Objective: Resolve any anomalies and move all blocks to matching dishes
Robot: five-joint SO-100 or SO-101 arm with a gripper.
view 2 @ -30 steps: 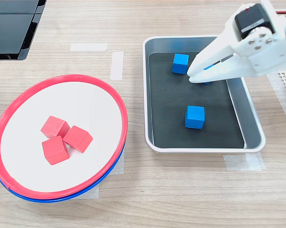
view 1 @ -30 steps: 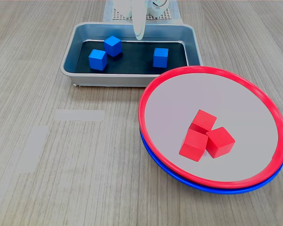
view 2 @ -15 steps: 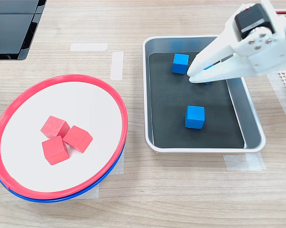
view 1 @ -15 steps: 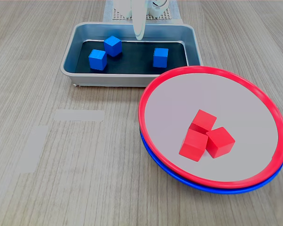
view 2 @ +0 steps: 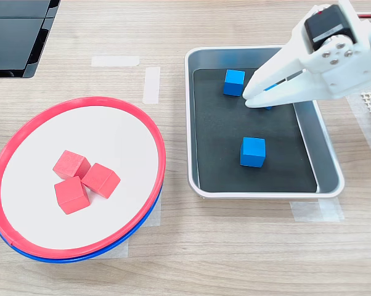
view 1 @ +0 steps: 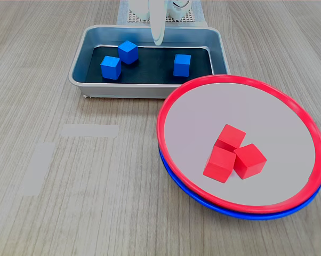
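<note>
Under the white gripper (view 2: 252,98), whose fingers look pressed together holding nothing, three blue blocks (view 2: 253,152) lie in the grey tray (view 2: 326,154).

Grey metal tray (view 1: 79,68) with black liner on wood-grain table (view 1: 96,202); tape strips (view 2: 115,61) on the surface; dark flat object (view 2: 16,37) at second exterior view's top left

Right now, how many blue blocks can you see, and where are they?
3, all in the grey tray: one at the first exterior view's left, one just behind it, one to the right. The gripper partly hides one in the second exterior view.
</note>
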